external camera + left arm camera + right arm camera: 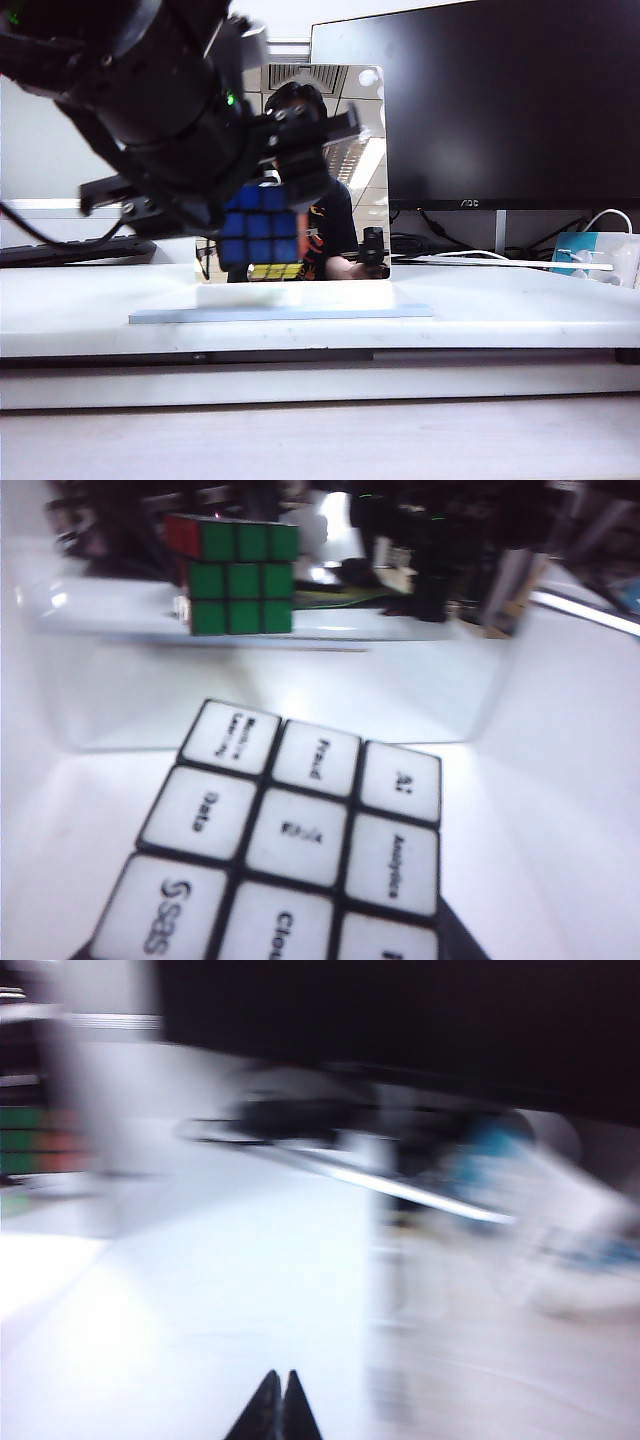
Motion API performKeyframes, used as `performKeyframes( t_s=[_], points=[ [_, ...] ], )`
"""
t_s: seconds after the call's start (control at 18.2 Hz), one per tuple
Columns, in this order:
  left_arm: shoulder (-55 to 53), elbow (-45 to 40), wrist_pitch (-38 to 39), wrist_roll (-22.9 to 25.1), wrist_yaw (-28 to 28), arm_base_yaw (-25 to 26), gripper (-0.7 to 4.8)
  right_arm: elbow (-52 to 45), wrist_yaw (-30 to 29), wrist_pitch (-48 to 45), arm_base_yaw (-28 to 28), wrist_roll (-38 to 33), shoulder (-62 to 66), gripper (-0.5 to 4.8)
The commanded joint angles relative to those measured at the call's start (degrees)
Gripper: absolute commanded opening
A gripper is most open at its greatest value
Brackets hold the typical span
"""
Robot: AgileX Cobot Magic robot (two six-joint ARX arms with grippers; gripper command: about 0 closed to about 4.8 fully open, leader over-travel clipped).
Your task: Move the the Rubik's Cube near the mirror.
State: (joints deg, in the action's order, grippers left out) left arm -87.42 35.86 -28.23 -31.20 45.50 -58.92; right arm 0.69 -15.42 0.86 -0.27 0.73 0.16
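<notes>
Hanging in the air in front of the mirror (325, 175), the cube (260, 228) is being carried by the left gripper (262, 190), whose jaws are pinching it; the blue face is looking toward the exterior camera, with a yellow face showing underneath. The cube is sitting above the counter (300, 325), clear of its surface, over the pale base plate (280, 312) the mirror is standing on. From the exterior view, the left arm is reaching in from 10 o'clock, its dark bulk covering the mirror's upper left part. In the left wrist view, the cube's white face (290, 850) with printed words is filling the foreground, and its green-faced reflection (240, 585) is showing in the mirror beyond. At 3 o'clock from the mirror, a black monitor (480, 100) is standing behind the counter. The right gripper (275, 1410) is appearing only in its own blurred wrist view, jaws pressed together, over bare counter.
</notes>
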Motion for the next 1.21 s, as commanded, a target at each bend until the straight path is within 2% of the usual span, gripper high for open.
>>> performKeyframes(
  t_s=[0.06, 0.22, 0.39, 0.61, 0.72, 0.77, 1.1, 1.21],
  points=[
    [-0.3, 0.2, 2.4, -3.9, 1.2, 0.1, -0.05, -0.3, -17.7, -1.3, 0.1, -1.9, 0.0, -0.01],
    [-2.4, 0.2, 2.1, -6.5, -1.0, 0.1, -0.05, -0.3, -26.9, -3.0, 0.1, -2.5, 0.0, -0.01],
    [-4.3, 0.2, 1.5, -7.1, -2.2, 0.1, -0.05, -0.3, -26.7, -3.2, 0.1, -2.5, 0.0, -0.01],
    [-4.5, 0.9, -1.8, -8.7, 1.3, 0.2, -0.05, -0.3, -26.4, -3.2, 0.1, -2.5, 0.0, -0.01],
    [-4.6, 2.7, -1.8, -7.4, 2.8, 0.2, -0.05, -0.3, -25.1, -3.2, 0.1, -2.5, 0.0, -0.01],
    [-5.0, 3.6, -1.5, -5.2, 3.6, 0.2, -0.05, -0.3, -25.1, -3.2, 0.1, -2.5, 0.0, -0.01],
    [-5.5, 4.2, 1.6, -5.5, 3.2, 0.8, -0.04, -0.3, -24.1, -3.6, 0.1, -2.5, 0.0, -0.01],
    [-6.6, 4.2, 1.3, -5.6, 0.9, 0.8, 0.08, -0.3, -24.2, -4.2, 0.1, -2.5, 0.0, -0.01]
  ],
)
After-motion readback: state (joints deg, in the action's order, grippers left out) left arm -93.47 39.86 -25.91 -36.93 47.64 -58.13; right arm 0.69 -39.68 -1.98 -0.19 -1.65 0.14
